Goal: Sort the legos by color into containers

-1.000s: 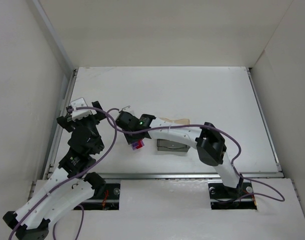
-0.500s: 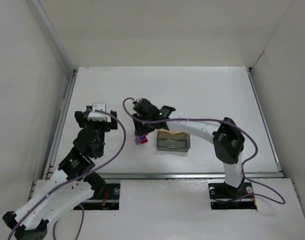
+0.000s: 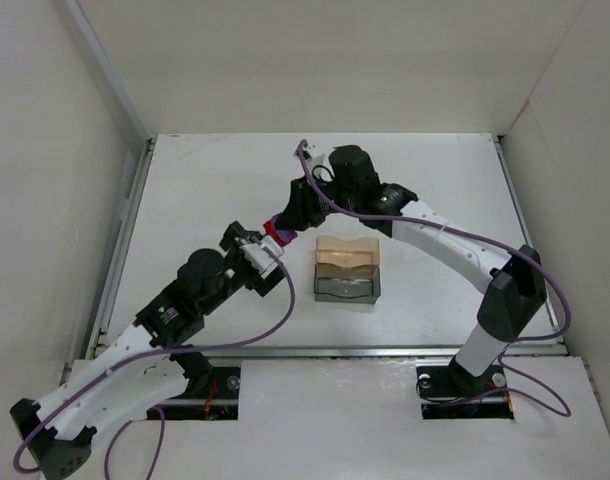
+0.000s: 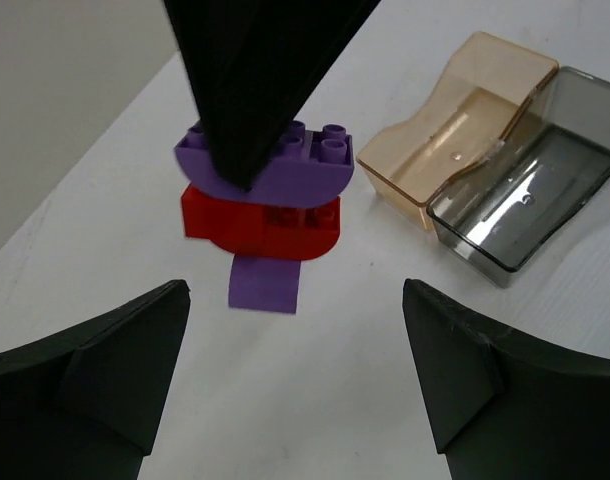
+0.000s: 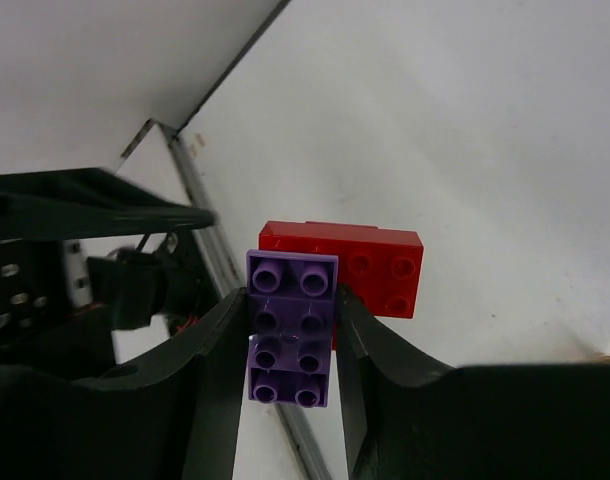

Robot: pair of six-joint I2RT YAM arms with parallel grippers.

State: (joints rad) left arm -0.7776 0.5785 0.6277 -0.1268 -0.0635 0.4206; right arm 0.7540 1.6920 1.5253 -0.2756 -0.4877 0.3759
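Note:
My right gripper [image 3: 282, 222] is shut on the purple brick [image 5: 291, 330] and holds it above the table, left of the trays. The red brick [image 5: 373, 268] is stuck crosswise to the purple one. In the left wrist view the stack hangs from the right fingers [image 4: 255, 70]: purple brick [image 4: 285, 170] on top, red brick [image 4: 263, 225] beneath, a flat purple face under that. My left gripper [image 4: 295, 370] is open and empty, pointing at the stack from just short of it; it also shows in the top view [image 3: 257, 258]. The tan-orange tray [image 3: 347, 252] and grey tray [image 3: 347, 286] sit side by side, both empty.
The trays show in the left wrist view to the right of the stack, tan-orange tray [image 4: 455, 130] and grey tray [image 4: 530, 195]. White walls enclose the table on three sides. A metal rail [image 3: 125, 250] runs along the left edge.
My right gripper has lifted the brick stack off the table and carried it toward the back. My left arm has swung right, bringing its open gripper close to the stack.

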